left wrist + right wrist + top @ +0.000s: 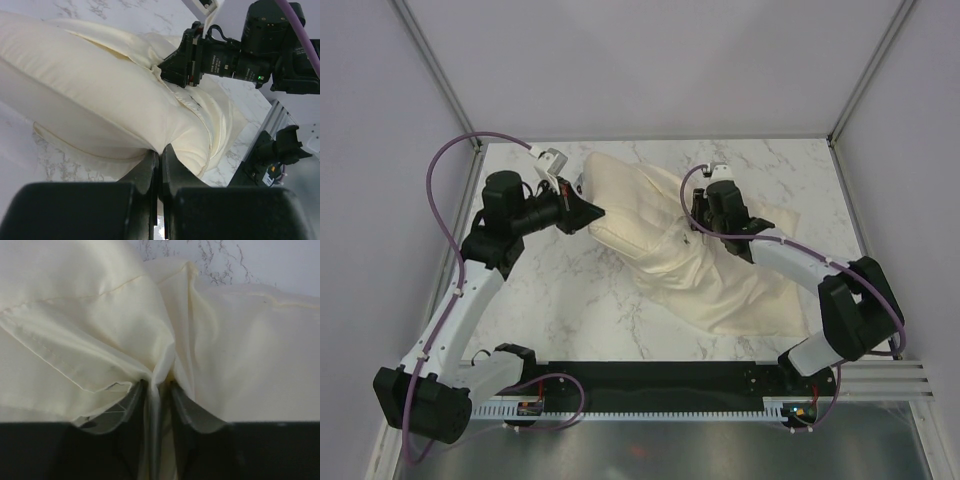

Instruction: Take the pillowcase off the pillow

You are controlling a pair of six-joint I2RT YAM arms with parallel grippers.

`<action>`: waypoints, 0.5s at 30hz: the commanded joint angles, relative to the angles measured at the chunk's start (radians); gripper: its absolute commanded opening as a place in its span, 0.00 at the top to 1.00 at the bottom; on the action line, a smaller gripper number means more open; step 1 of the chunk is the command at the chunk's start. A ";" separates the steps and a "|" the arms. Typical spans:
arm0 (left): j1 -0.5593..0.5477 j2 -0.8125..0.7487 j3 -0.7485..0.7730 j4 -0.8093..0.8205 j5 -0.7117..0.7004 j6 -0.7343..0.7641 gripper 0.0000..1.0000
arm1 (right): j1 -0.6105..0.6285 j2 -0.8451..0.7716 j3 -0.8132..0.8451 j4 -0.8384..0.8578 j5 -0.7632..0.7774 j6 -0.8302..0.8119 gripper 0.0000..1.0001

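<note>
Raised at its left end above a marble worktop (pixel 570 290), the pillow (pixel 620 195) was seen with its plump end toward the left arm. The left end effector (pixel 588 212) was set against that end. In the left wrist view its fingers (pixel 146 172) were pressed together right at the pillow's lower edge (pixel 75 85); whether any cloth was caught between them could not be told.

Further right, the pillowcase (pixel 740 295) was spread limp and flat over the worktop, trailing from the pillow toward the right arm's base. Its folds were gathered to a point at the right end effector (pixel 695 222), which was lowered onto the cloth near the pillow's right end.

From the left wrist camera, the right end effector (pixel 162 70) was shown at a bunched ridge of the pale cream pillowcase (pixel 220 115). In the right wrist view its fingers (pixel 186 407) were loosely either side of a thin upright fold of pillowcase (pixel 240 350), with a stitched hem running off to the left.
</note>
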 commanded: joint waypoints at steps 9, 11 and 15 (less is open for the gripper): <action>0.016 -0.019 0.046 0.206 0.219 0.018 0.98 | -0.006 -0.211 0.234 -0.316 -0.103 -0.116 0.29; 0.014 -0.016 0.043 0.201 0.133 0.006 0.98 | -0.001 -0.279 0.213 -0.318 -0.172 -0.110 0.28; 0.022 -0.007 0.047 0.192 0.139 0.015 0.98 | 0.059 -0.371 0.132 -0.307 -0.205 -0.110 0.26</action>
